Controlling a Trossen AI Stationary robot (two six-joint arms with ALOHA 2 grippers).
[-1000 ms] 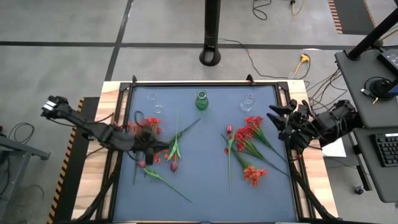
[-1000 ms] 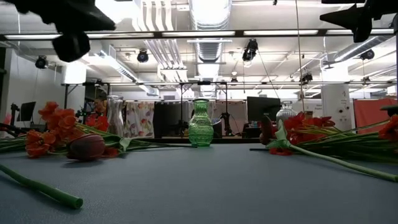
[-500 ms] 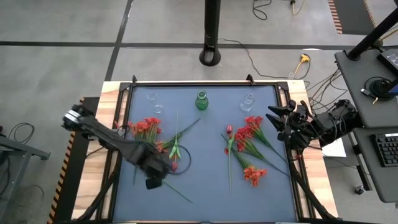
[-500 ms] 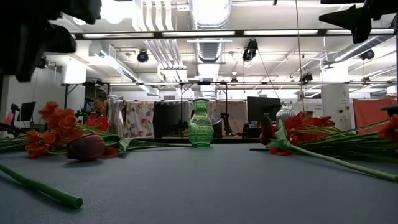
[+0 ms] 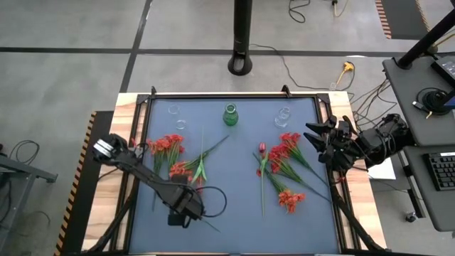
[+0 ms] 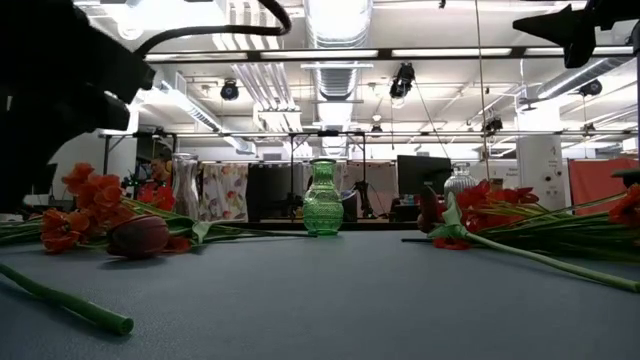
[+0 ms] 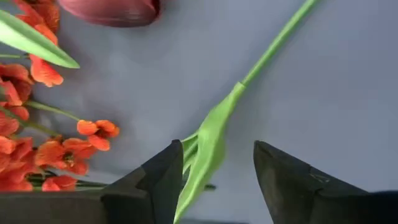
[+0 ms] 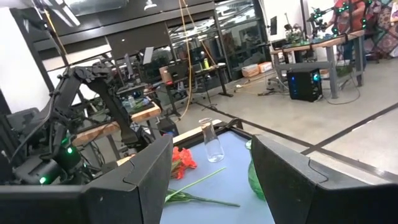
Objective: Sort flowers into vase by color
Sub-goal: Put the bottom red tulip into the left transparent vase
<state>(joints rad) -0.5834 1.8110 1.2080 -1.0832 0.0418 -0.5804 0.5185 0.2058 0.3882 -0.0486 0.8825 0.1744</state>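
High view: blue mat on a wooden table. Three vases along the far edge: one green vase, two clear. Flowers lie in two groups, the left group and the right group. Left gripper is low over a green stem near the front-left; right gripper waits at the right edge.

Low view: green vase centre back, red blooms left, more right, office room with ceiling lights behind.

Left wrist view: fingers spread, straddling the stem's leaf, gripping nothing; one maroon bud beyond.

Right wrist view: fingers apart, empty.
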